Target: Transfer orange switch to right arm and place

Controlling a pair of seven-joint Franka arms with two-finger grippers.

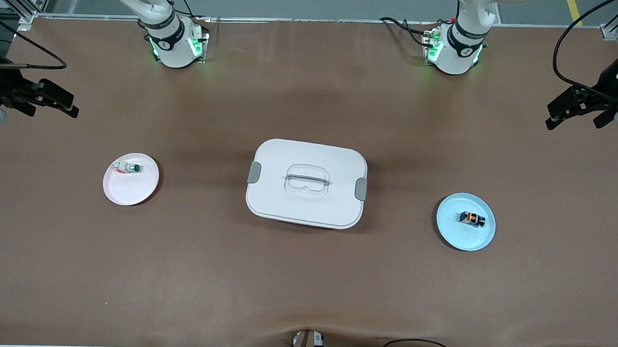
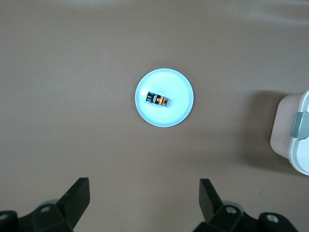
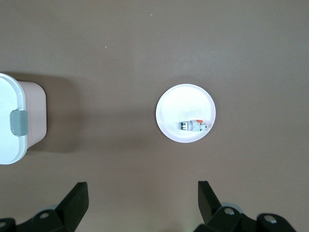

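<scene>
Switch (image 1: 472, 218) lies flat on the blue plate (image 1: 453, 232), orange face up, near the plate's middle. Taking the lidded box (image 1: 306, 182) at the table's centre as the mark, the blue plate sits beside the box toward the left arm's end of the table, a little nearer the front camera than the box's middle, and well apart from it.

The left gripper (image 1: 578, 110) hangs in the air at that same end of the table, past the blue plate from the box and well apart from the switch, touching nothing. In the left wrist view the switch (image 2: 158, 99) and its plate (image 2: 179, 104) show between and ahead of the two black fingers (image 2: 76, 198), which stand wide apart with nothing between them.

The right gripper (image 1: 48, 100) waits in the air at the right arm's end of the table, its fingers (image 3: 75, 201) likewise spread wide and holding nothing.

By count: one box, with one handle (image 1: 307, 179) on the lid and two grey latches (image 1: 254, 172), one at each short end. Two plates, one blue and one white (image 1: 120, 192), the white one beside the box toward the right arm's end. One switch. One small white-and-green part (image 1: 130, 168) with a red bit, lying on the white plate near its rim. Two arms, two grippers.
</scene>
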